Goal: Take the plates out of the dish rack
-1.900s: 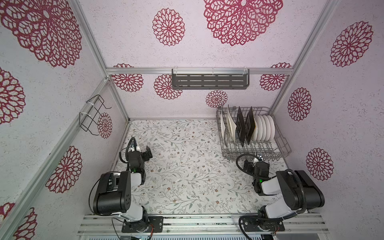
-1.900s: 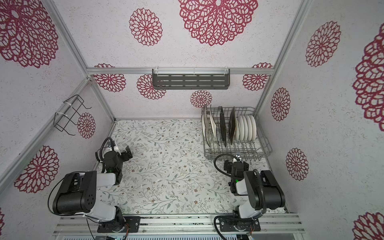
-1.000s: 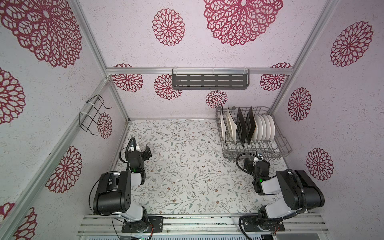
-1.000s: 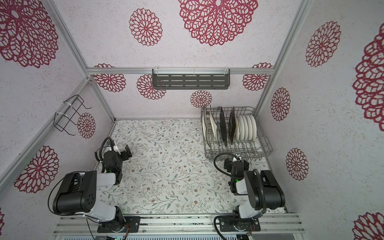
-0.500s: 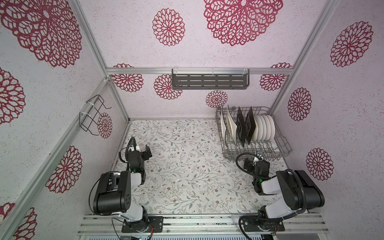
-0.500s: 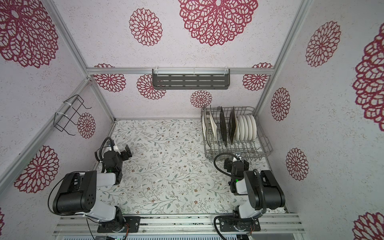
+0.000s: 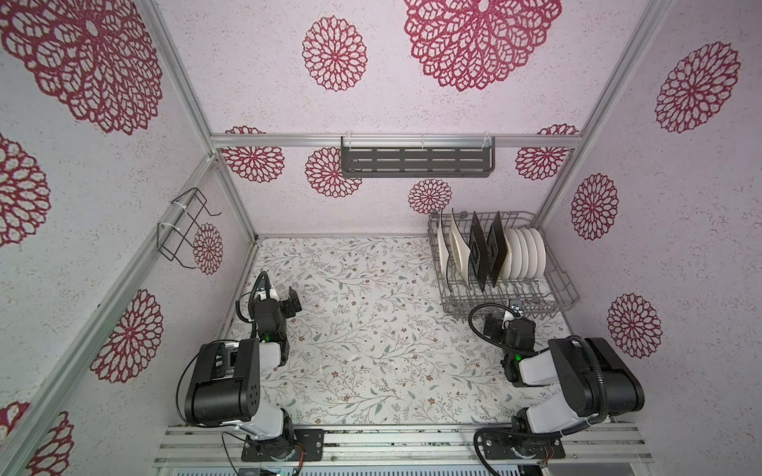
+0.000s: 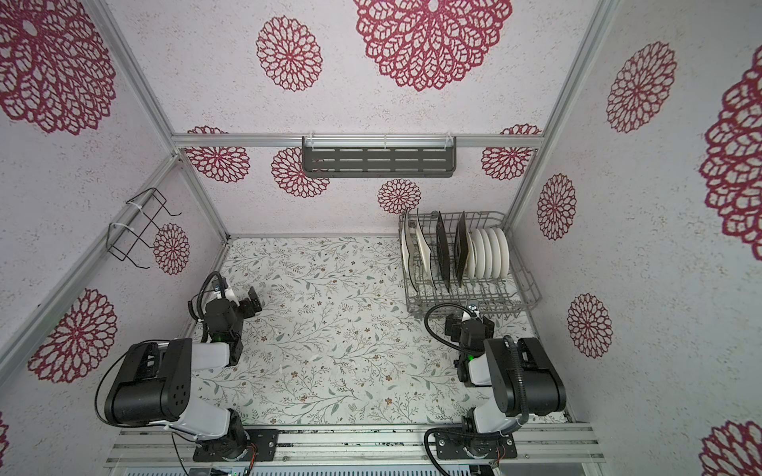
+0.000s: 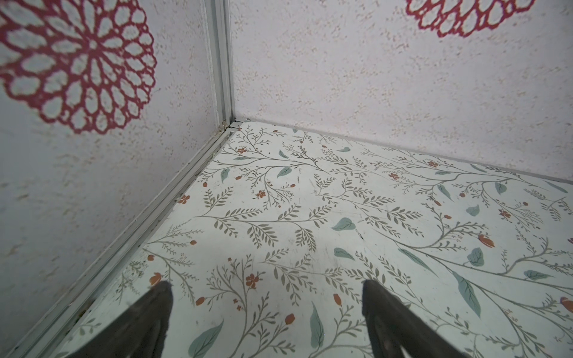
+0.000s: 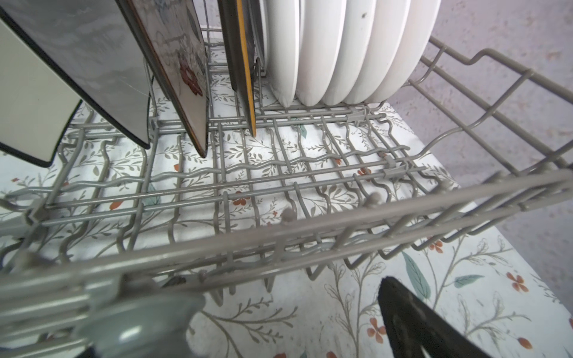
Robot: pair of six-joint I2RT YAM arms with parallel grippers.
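The grey wire dish rack (image 7: 557, 284) (image 8: 527, 284) stands at the back right of the floral table. The plates stand upright in it: two cream rectangular ones (image 7: 453, 247) at its left, two black square ones (image 7: 480, 255) in the middle, several round white ones (image 7: 525, 257) at its right. My right gripper (image 7: 507, 324) (image 10: 276, 310) is open just outside the rack's front rim (image 10: 310, 235); only one finger (image 10: 412, 319) shows in its wrist view, with a blurred grey rack part in front of the other. My left gripper (image 7: 290, 303) (image 9: 266, 288) is open and empty, low over the table near the left wall.
A dark slotted shelf (image 7: 416, 162) hangs on the back wall and a black wire holder (image 7: 183, 228) on the left wall. Patterned walls close in the table (image 7: 371, 329) on three sides. A corner post (image 9: 221, 62) stands ahead of the left gripper.
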